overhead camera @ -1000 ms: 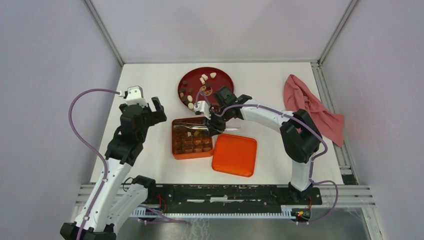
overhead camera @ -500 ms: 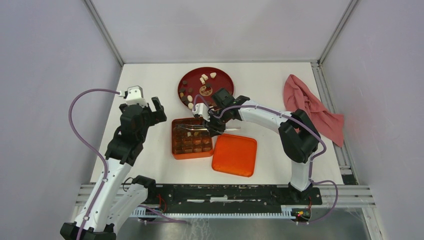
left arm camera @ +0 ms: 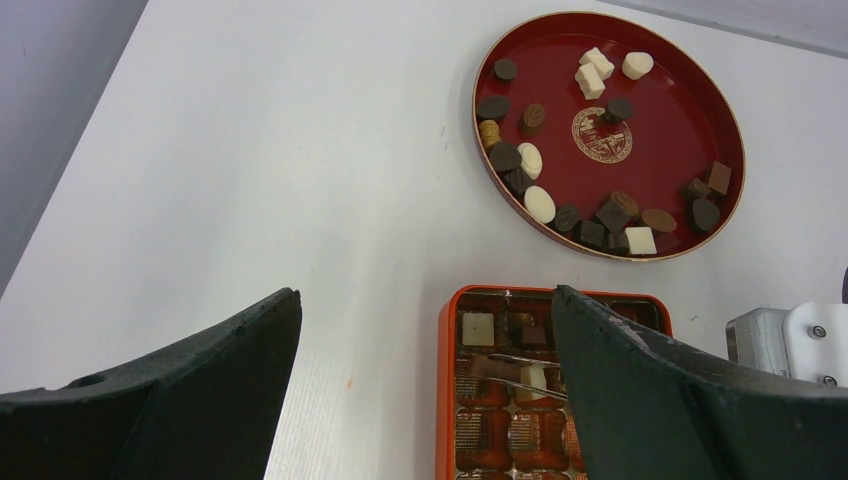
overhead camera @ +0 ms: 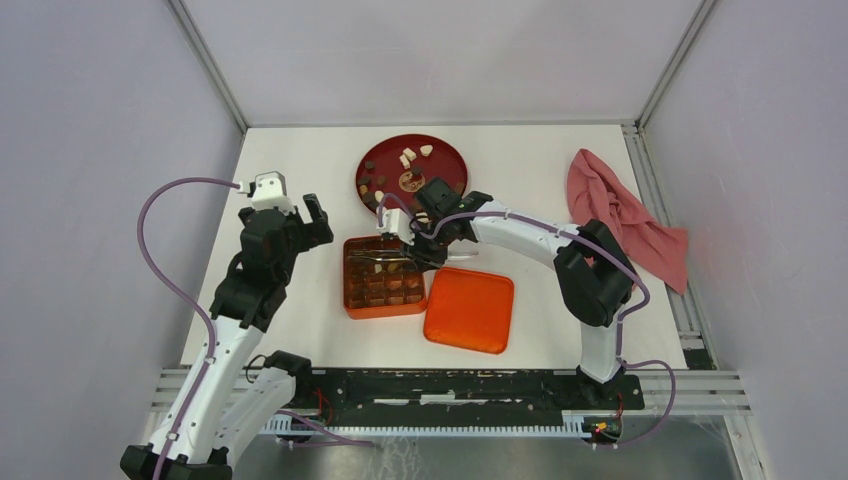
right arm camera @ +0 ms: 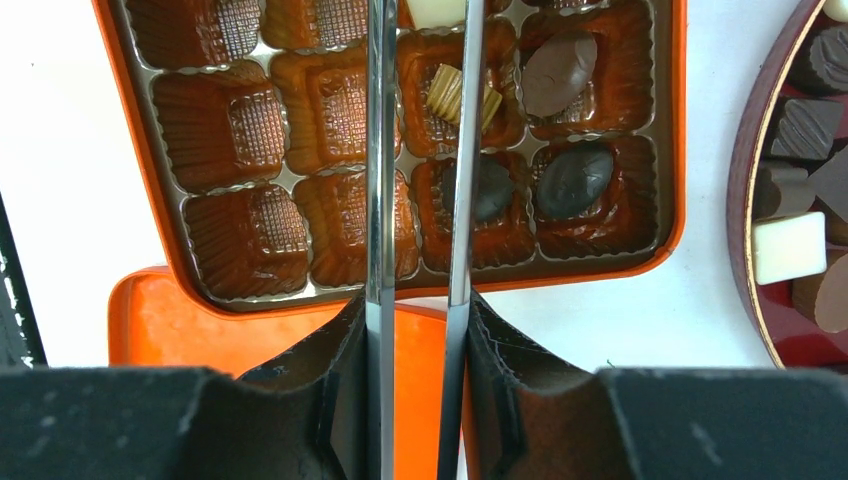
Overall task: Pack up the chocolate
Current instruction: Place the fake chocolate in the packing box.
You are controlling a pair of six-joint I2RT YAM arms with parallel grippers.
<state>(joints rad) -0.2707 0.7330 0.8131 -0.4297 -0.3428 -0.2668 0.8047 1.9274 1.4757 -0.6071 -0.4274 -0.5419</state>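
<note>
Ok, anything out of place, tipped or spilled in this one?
One small thing: in the orange box, a tan ridged chocolate sits tilted in its cup rather than flat, partly under the tweezers. No pieces are visible loose on the table.

A: Where does the top camera sit?
B: High, above and behind the arms' bases, looking down and forward over the whole table; far off.
A: And the left wrist one?
B: Raised, tilted forward, at middle distance: the red plate whole, and the plate-side end of the orange box.
A: The right?
B: Very close, straight down along the tongs onto the box's cells, the plate's edge at its right.
A: What do all three share?
B: Box and plate.
</note>
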